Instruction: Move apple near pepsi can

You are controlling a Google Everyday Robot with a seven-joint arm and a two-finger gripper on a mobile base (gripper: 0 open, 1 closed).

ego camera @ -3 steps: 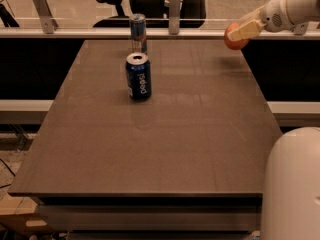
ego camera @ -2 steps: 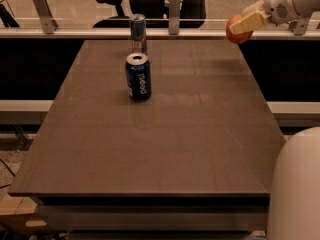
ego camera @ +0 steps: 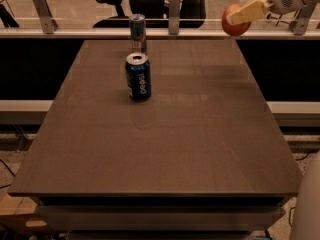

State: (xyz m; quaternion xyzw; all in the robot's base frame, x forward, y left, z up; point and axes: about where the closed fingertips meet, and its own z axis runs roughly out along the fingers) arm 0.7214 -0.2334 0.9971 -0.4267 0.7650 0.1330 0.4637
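Two cans stand on the surface [ego camera: 170,144], both toward its far left, while the apple [ego camera: 235,29] is off it altogether, held in the air above the far right corner. The gripper [ego camera: 239,15] reaches in from the upper right, its jaws closed on the apple with one pale finger lying across the top of the fruit.

The step in hand looks like the carry: the fruit is lifted and well apart from the pepsi can [ego camera: 138,77], so nothing has been set down yet. The next move calls for a sweep to the left and toward the near side, then a descent onto bare surface just beside the pepsi can. It should stop close without knocking the can, and keep away from the taller can [ego camera: 137,32] standing just behind it. The jaws should let go only once the fruit rests on the surface, since something this round may roll.

The apple shows as a small round shape, red-orange, with its upper part hidden behind the finger. The pepsi can is dark blue with white lettering down its side and a silver top, standing upright.
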